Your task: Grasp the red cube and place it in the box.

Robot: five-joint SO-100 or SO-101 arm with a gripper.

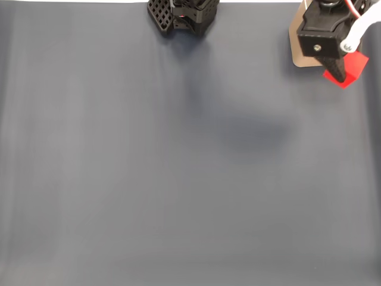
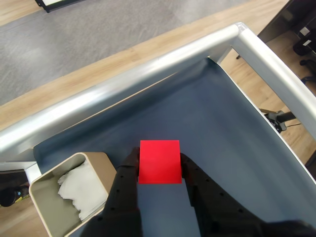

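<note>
In the wrist view, one small bright red cube with plain faces sits clamped between the black jaws of the gripper, lifted above the grey table. Just beside it to the left stands one tan box with rounded corners, holding crumpled white paper. Farther off runs the table's metal rail.

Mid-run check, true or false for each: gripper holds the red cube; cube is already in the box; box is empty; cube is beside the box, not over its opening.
1. The gripper holds the red cube. True.
2. The cube is in the box. False: it sits between the fingers, outside.
3. The box is empty. False: white crumpled material lies inside.
4. In the wrist view the cube is beside the box. True.
</note>
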